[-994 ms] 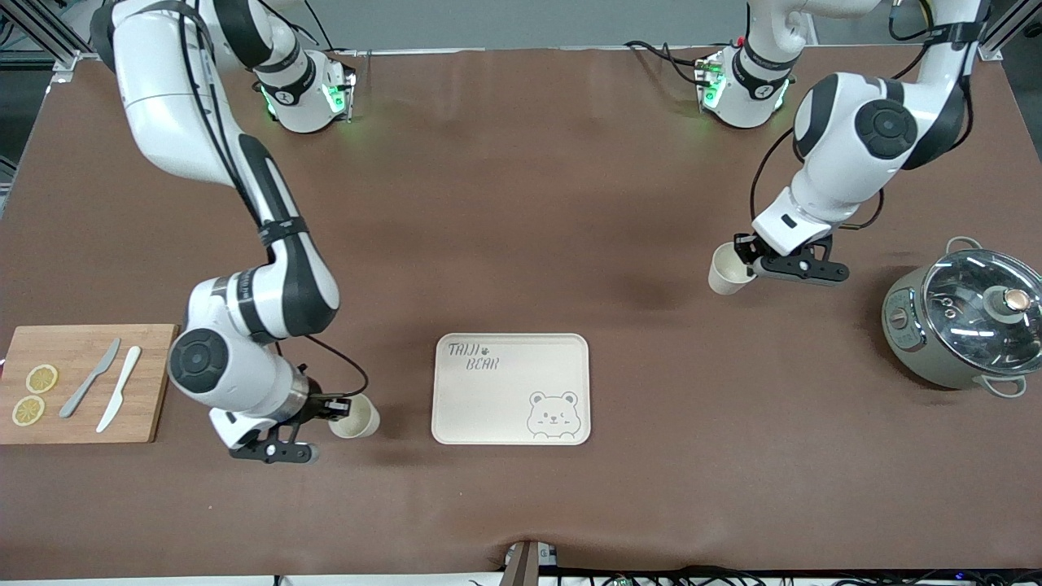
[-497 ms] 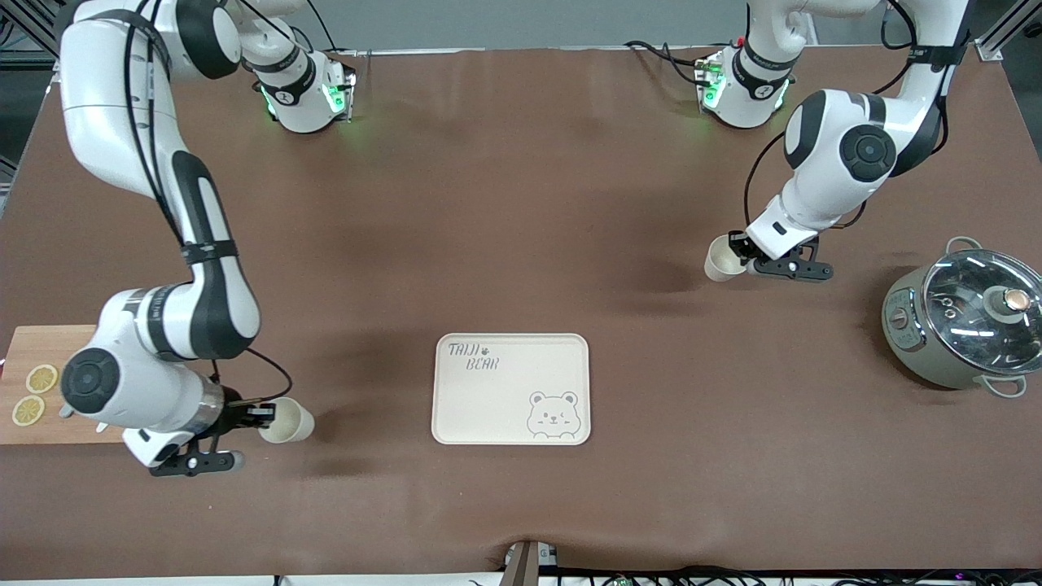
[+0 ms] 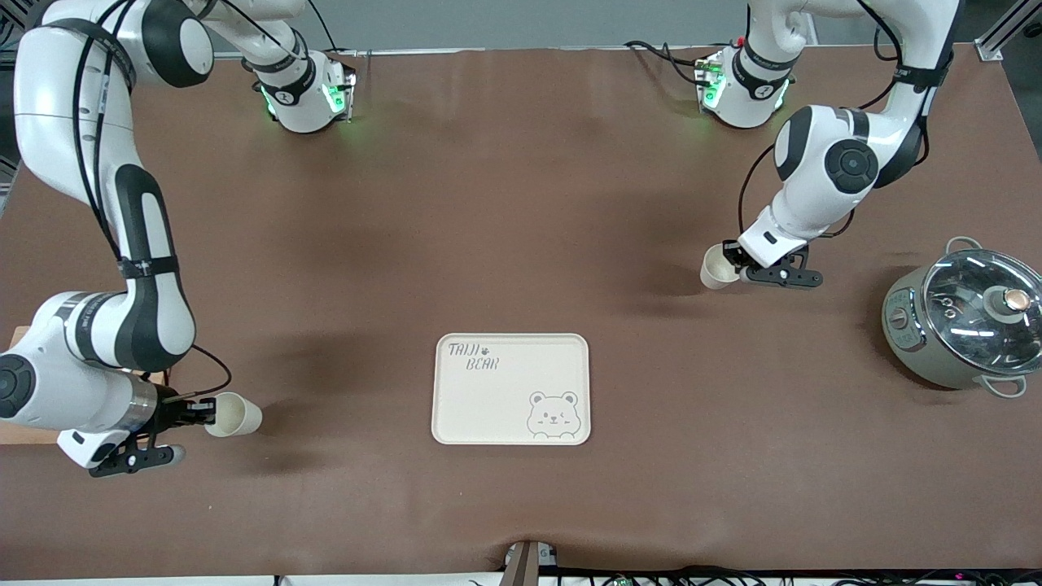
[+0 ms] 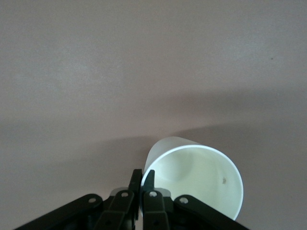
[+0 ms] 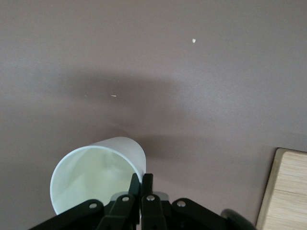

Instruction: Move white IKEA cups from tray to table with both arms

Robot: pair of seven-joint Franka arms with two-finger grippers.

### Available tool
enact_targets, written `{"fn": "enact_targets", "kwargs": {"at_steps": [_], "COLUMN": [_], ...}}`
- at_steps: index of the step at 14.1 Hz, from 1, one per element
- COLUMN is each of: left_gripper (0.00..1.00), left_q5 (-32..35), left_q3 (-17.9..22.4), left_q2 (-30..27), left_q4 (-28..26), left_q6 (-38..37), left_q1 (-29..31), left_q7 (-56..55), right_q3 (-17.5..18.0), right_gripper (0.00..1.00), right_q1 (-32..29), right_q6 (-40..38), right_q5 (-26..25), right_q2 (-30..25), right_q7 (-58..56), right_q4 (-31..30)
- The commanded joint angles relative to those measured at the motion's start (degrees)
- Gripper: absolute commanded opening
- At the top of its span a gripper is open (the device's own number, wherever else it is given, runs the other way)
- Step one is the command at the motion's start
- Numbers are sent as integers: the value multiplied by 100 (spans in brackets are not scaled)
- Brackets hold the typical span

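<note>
Two white IKEA cups show, one in each gripper. My left gripper [image 3: 735, 262] is shut on the rim of one cup [image 3: 716, 268] and holds it tilted over the brown table, between the bear tray and the left arm's base. In the left wrist view one finger is inside the cup [image 4: 201, 177] and one outside, at my left gripper [image 4: 143, 173]. My right gripper [image 3: 207, 411] is shut on the rim of the other cup [image 3: 236, 415], tilted over the table beside the cutting board. The right wrist view shows this cup [image 5: 96, 172] pinched by my right gripper [image 5: 142, 178].
The cream bear tray [image 3: 510, 389] lies mid-table, with nothing on it. A grey-green pot with a glass lid [image 3: 969, 317] stands at the left arm's end. The wooden cutting board [image 5: 288, 191] at the right arm's end is mostly hidden under the right arm.
The right arm has carried its cup away from the tray toward the right arm's end of the table, covering the cutting board. The left arm has shifted its cup slightly toward the table's middle.
</note>
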Motion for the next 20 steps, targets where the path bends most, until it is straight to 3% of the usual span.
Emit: {"fn": "enact_targets", "kwargs": {"at_steps": [1,6,7,9,13,17,18,19,20], "left_gripper": [0,0,0,0,0,0,42,99,100], "left_q5": [-112,-112,-112,-112,-103,-112,-112,-103,-103], "left_q3": [-25,-25,-25,-25,-33,-33,-51,-60,-60], "left_q2": [110,409,427,488,541,603,664,725,717], "left_q4": [-36,-27,-27,-9,-18,-18,34,61,87], "left_q6": [242,611,673,717,831,910,910,919,911], "left_q1": [26,26,26,26,-1,-44,-45,-71,-106], "left_q7": [91,91,100,100,100,91,100,91,74], "right_q3": [111,111,111,111,120,94,111,120,120], "right_gripper": [0,0,23,100,100,100,100,100,100], "right_q1": [-74,-66,-40,-31,13,145,180,206,207], "right_q6": [111,226,226,217,165,-115,-247,-388,-555], "right_q5": [-23,-15,-23,-15,-23,-128,-242,-286,-287], "right_q2": [8,52,52,34,-106,-589,-773,-966,-1098], "right_q7": [-64,-55,-47,6,15,6,24,41,68], "right_q4": [-159,-345,-345,-345,-301,-301,-292,-318,-319]}}
